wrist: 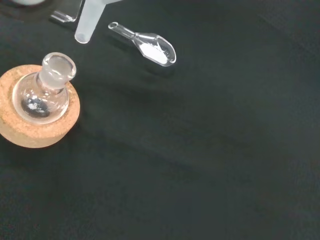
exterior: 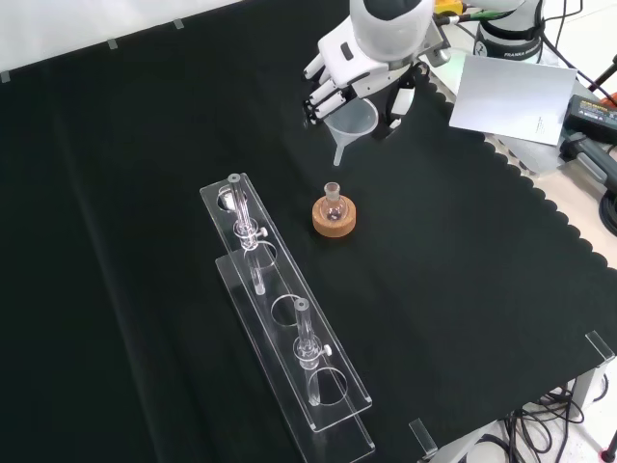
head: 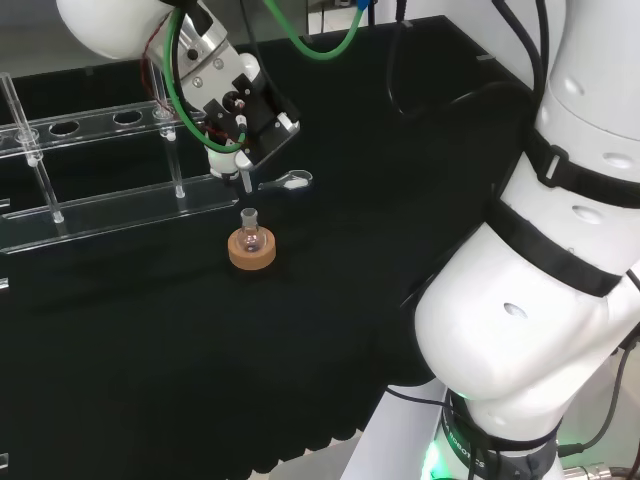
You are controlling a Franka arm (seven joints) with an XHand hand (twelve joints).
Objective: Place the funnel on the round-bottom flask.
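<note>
Black cloth bench. Hand (exterior: 362, 72) grips clear funnel (exterior: 350, 123), fingers curled round its cone, stem pointing down. Small round-bottom flask (exterior: 334, 202) sits upright on cork ring (exterior: 334, 219), below the hand and apart from the stem tip. Clear scoop (wrist: 147, 43) with white powder lies near.
</note>
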